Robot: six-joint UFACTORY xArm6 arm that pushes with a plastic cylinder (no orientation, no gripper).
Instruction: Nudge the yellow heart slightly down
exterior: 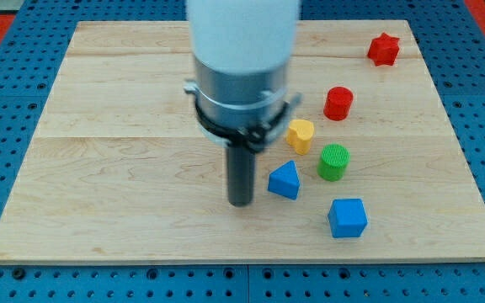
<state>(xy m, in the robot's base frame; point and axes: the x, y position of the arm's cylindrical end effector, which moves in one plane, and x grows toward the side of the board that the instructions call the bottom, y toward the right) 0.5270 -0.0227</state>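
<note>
The arm's pale upper body (242,34) is cut off by the view's top and hides a stretch of the wooden surface (99,168) behind it; its grey collar (241,97) ends just left of the yellow heart (301,135), whose heart outline is easy to make out. There is no gripper to spread or press together, only the dark rod, and my tip (241,203) rests on the surface just left of the blue triangular block (284,180), below and left of the yellow heart and apart from it. Six blocks show: one yellow heart near the middle, two red ones, a cylinder (338,103) up-right of the heart and a star-like block (383,49) near the top right corner, one green cylinder (333,162) just below-right of the heart, and two blue ones, the triangular block and a cube (347,217) toward the view's bottom.
</note>
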